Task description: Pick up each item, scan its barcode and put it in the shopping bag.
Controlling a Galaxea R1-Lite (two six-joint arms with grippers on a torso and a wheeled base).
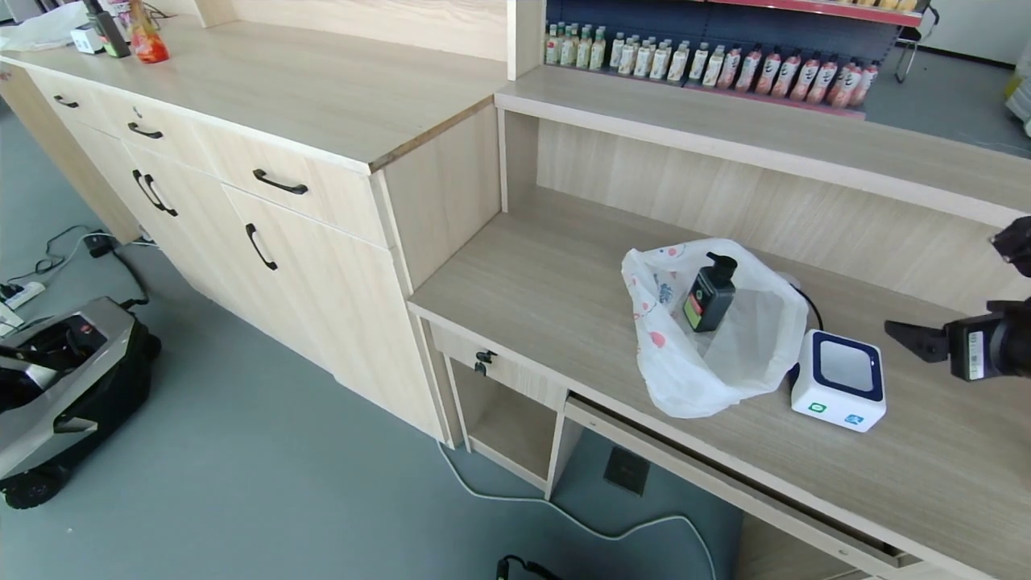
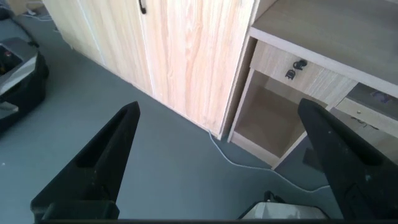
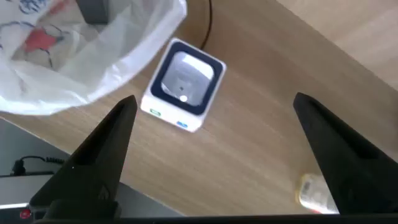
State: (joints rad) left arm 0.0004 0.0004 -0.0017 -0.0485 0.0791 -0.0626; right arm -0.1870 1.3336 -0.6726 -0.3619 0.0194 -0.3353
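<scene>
A white plastic shopping bag (image 1: 693, 370) lies open on the low desk, with a black pump bottle (image 1: 710, 296) standing in it. Just to its right sits the white box scanner (image 1: 839, 380) with its dark-framed window facing up. My right gripper (image 1: 942, 290) hangs open above the desk at the far right, empty. In its wrist view the right gripper (image 3: 214, 101) spreads over the scanner (image 3: 183, 84) and the bag (image 3: 81, 56). A small pale yellow item (image 3: 316, 190) lies on the desk beyond. My left gripper (image 2: 219, 109) is open and empty, above desk height, facing the grey floor beside the desk.
A tall cabinet with drawers (image 1: 266, 185) stands left of the desk. A raised ledge (image 1: 725, 129) runs behind the desk, with a shelf of drink bottles (image 1: 709, 60) beyond it. A black cable (image 1: 809, 310) leaves the scanner. A keyboard tray (image 1: 725, 475) juts from the desk front.
</scene>
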